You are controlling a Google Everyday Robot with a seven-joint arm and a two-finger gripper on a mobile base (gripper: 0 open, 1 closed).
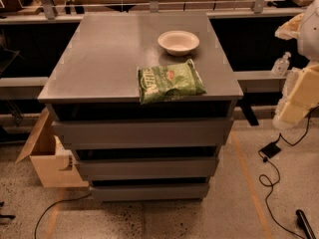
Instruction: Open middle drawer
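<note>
The grey cabinet (99,54) stands in the middle of the camera view with three stacked fronts facing me. The middle drawer (147,168) is the second front, plain grey with no handle, with a dark gap above it. The taller top front (142,132) is above it and the slim bottom front (149,191) below it. Part of my white and cream arm (299,96) shows at the right edge, well to the right of the cabinet and apart from it. My gripper is in view there too.
A green chip bag (169,82) lies at the cabinet top's front edge, with a white bowl (178,42) behind it. An open cardboard box (47,156) sits on the floor to the left. Cables and a black adapter (270,150) lie to the right. A clear bottle (281,63) stands on a ledge.
</note>
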